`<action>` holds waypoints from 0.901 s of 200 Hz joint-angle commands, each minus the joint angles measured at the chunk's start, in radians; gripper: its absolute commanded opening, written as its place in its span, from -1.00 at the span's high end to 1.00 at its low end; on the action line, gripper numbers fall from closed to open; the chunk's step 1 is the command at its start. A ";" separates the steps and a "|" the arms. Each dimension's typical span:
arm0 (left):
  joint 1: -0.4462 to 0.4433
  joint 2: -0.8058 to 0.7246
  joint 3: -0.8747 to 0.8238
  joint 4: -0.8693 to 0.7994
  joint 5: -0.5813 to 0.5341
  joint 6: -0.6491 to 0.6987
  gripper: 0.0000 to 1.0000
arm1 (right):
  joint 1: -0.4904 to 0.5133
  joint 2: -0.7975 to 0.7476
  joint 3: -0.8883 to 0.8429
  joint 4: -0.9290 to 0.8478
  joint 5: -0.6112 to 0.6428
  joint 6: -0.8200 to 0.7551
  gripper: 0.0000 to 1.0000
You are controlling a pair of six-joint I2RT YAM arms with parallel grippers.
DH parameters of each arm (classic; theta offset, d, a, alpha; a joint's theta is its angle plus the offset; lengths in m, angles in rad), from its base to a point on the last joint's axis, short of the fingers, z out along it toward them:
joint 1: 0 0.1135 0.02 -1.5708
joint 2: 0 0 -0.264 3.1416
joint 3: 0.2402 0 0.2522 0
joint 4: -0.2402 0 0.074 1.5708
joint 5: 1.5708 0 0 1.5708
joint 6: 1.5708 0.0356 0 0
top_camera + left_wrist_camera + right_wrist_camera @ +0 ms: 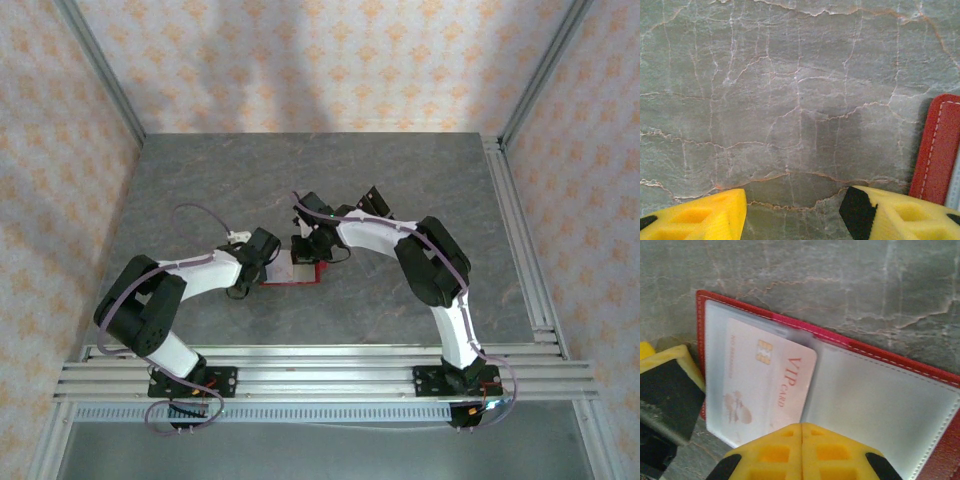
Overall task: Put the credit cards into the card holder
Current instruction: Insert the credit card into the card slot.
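One VIP card [772, 380], pinkish, lying under the clear sleeve of the open red wallet [875, 352]. Position: at 12 o'clock from my right gripper [801, 427], long axis running 12 to 6, toward those fingers. Right fingers pressed together at its near edge; whether they pinch it I cannot tell. Second item, my left gripper [792, 200]: spread, empty, wallet edge at its 3 o'clock. Right arm nearer, I judge.
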 commanded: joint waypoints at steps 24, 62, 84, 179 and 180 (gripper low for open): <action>-0.010 0.060 -0.035 0.043 0.093 -0.002 -0.20 | -0.001 0.010 0.001 -0.012 0.017 -0.013 0.87; -0.011 0.066 -0.036 0.049 0.098 -0.004 -0.20 | 0.002 0.049 0.033 -0.020 0.002 -0.014 0.87; -0.011 0.070 -0.039 0.053 0.099 -0.004 -0.20 | 0.005 0.066 0.049 -0.023 -0.007 -0.013 0.88; -0.012 0.072 -0.049 0.071 0.107 -0.005 -0.20 | 0.037 0.133 0.158 -0.037 -0.044 0.007 0.88; -0.012 0.072 -0.049 0.071 0.107 -0.006 -0.20 | 0.037 0.135 0.158 -0.037 -0.045 0.006 0.88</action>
